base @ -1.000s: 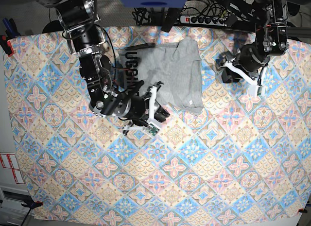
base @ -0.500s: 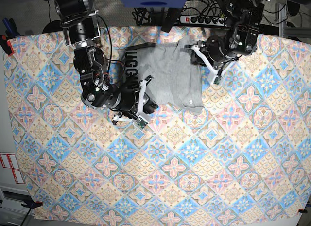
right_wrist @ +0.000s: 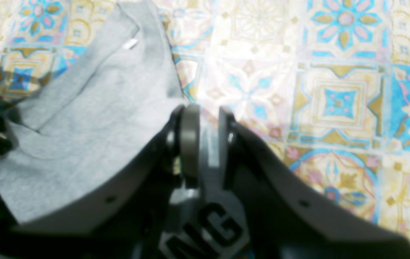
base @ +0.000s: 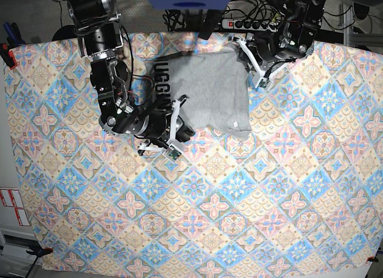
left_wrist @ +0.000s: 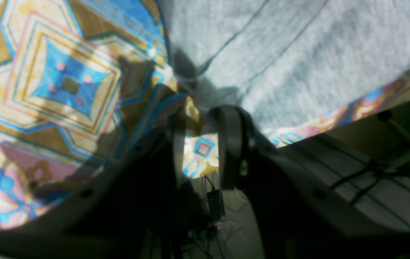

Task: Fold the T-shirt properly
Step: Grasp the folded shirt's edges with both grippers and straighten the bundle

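Here the right gripper (right_wrist: 205, 118) is parted above the edge of the grey T-shirt (base: 209, 89), where black block letters "NG" show between its fingers. The left gripper (left_wrist: 201, 122) sits parted at the shirt's far corner, holding nothing. The shirt lies partly folded at the far middle of the patterned tablecloth (base: 251, 200); a small white tag (base: 237, 124) shows near its hem.

Bright overhead light, wrist views blurred, glare on tablecloth (right_wrist: 262, 72), dark tool shadows
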### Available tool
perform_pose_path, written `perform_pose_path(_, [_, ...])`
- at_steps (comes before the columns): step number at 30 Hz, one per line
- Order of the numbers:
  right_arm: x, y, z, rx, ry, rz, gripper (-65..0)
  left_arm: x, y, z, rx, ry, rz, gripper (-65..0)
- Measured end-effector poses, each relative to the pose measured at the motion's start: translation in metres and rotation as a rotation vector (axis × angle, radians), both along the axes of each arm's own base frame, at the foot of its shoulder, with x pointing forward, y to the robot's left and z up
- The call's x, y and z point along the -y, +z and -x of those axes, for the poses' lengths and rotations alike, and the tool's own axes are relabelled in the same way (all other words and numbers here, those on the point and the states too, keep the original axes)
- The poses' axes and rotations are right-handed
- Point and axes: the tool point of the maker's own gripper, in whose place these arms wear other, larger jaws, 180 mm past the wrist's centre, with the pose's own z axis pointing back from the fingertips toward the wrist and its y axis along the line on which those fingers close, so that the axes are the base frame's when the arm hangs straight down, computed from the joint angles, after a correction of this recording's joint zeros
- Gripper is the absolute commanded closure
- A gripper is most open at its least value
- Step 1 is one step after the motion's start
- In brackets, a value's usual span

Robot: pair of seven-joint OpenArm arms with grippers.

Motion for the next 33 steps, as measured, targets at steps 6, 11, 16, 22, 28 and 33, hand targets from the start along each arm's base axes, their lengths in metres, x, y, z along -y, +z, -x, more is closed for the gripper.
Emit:
perform_pose_path(6, [0.001, 0.003, -0.004, 0.009, -0.003, 0.001, -8.6, 0.016, 0.028, 0.001, 0.064, -0.033, 0.043, -15.3])
perform_pose_path(11, [0.019, -0.005, -0.021, 0.065, -0.005, 0.15, -8.6, 0.018, 0.027, 0.005, 0.058, -0.041, 0.047, -15.3])
perform_pose_path(16, [0.028, -0.058, -0.007, -0.053, 0.003, 0.326, -8.6, 0.033, 0.028, 0.006, 0.053, -0.085, 0.066, -15.3])
perform_pose_path(22, [-0.003, -0.055, -0.015, -0.034, 0.045, 0.277, -8.6, 0.03, 0.008, -0.001, 0.02, -0.097, 0.034, -15.3])
perform_pose_path(28, [0.034, -0.08, 0.005, -0.08, 0.034, 0.369, -8.5, 0.023, -0.01, -0.009, -0.016, -0.087, 0.02, -15.3])
perform_pose_path(33, [0.071, -0.082, 0.017, -0.063, 0.024, 0.441, -8.5, 0.017, -0.013, -0.031, -0.001, -0.076, 0.008, -15.3])
